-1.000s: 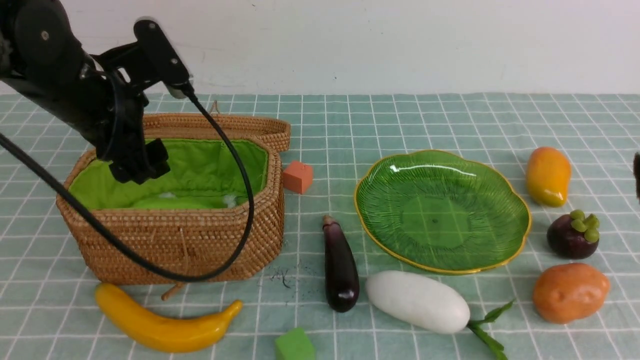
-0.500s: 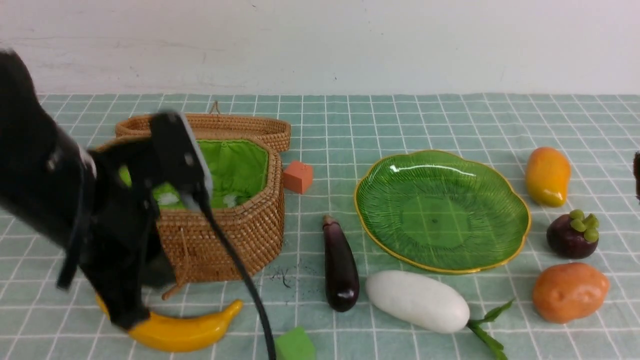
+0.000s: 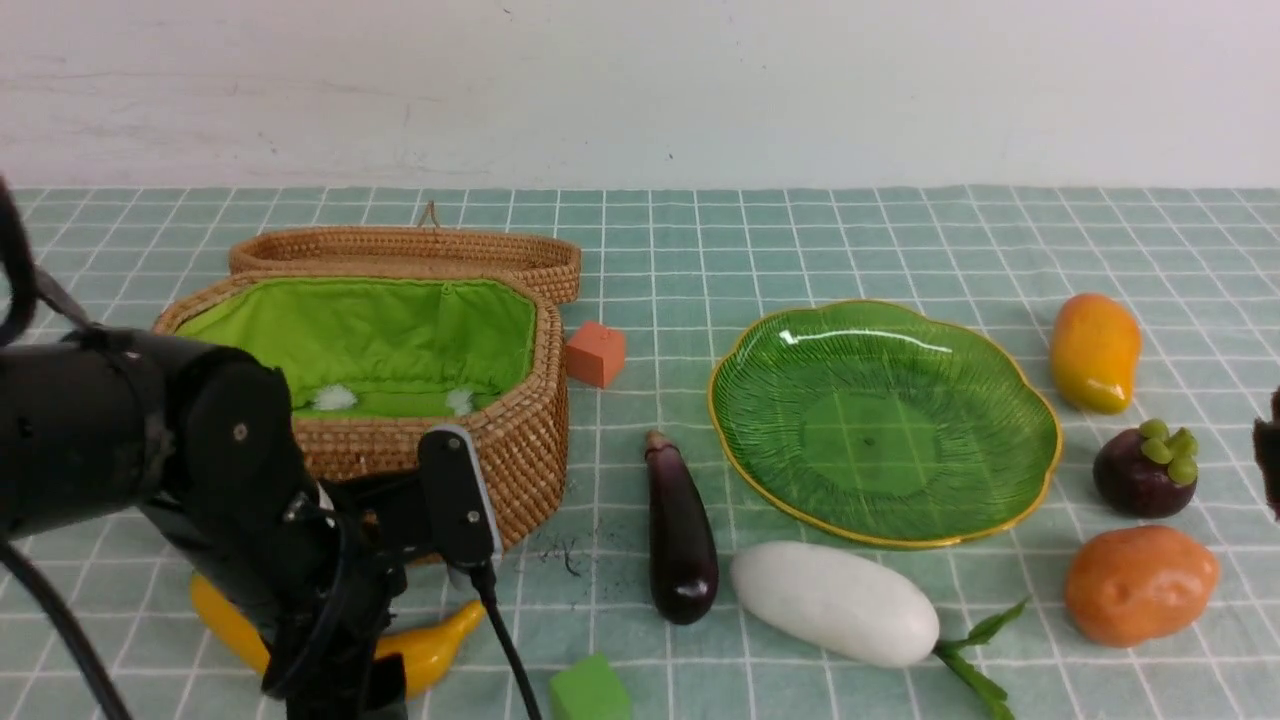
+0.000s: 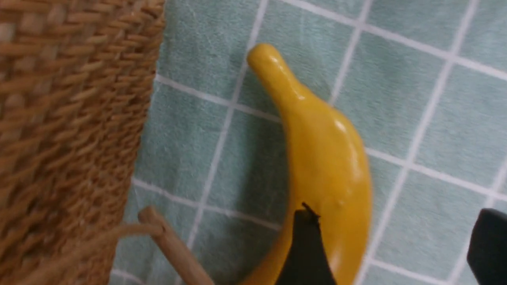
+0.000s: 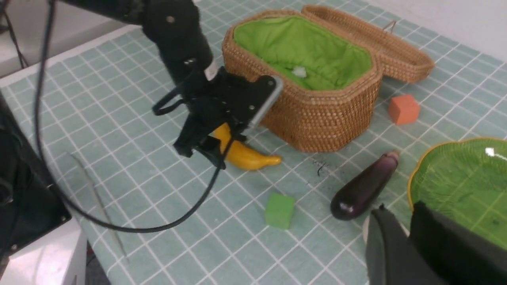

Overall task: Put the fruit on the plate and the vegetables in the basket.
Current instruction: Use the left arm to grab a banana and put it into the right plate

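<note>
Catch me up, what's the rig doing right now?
The left gripper is down at the long curved yellow banana, which lies on the checked cloth beside the brown wicker basket. Its jaws are open over the banana, not closed. The translucent green glass plate holds nothing. The right gripper hangs at the right side of the cloth, shut and empty.

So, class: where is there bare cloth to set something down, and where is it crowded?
Free: cloth behind the plate, and the strip between basket and plate beyond the orange cube. Crowded: the front, around banana, eggplant, radish, potato.
</note>
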Available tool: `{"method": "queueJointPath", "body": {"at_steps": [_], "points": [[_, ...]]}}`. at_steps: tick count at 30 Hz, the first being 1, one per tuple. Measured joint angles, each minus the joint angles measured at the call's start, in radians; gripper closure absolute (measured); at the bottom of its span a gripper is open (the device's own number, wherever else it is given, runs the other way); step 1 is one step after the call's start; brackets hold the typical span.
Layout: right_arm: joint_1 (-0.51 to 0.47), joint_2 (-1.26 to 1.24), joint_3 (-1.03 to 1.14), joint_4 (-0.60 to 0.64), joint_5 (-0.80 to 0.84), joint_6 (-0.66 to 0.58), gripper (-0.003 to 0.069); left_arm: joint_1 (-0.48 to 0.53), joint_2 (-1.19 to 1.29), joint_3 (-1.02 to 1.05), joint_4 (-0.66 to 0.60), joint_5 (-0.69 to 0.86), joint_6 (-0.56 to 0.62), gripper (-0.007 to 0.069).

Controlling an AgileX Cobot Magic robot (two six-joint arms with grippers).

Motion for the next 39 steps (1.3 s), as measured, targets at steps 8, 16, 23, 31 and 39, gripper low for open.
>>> {"method": "queueJointPath", "body": {"at_steps": [8,16,23,31,39], "points": [[0.0,0.0,0.0,0.039,0.006,0.001,0.0553,0.0,0.073,0.0,0.074,-0.031,0.0,0.0334],[0.0,0.0,0.0,0.04,0.011,0.002,0.055,-0.014,0.033,-0.001,0.06,0.066,-0.087,0.0323],[0.001,0.0,0.0,0.004,0.011,0.101,0.0548,-0.141,-0.159,-0.085,0.091,0.152,-0.257,0.0323],[0.001,0.0,-0.028,-0.358,0.013,0.461,0.0544,-0.329,-0.019,-0.543,0.104,0.088,-0.284,0.0323],[0.001,-0.033,-0.042,-0.579,0.188,0.648,0.054,-0.371,0.472,-1.047,-0.014,0.077,-0.261,0.0323]]}}
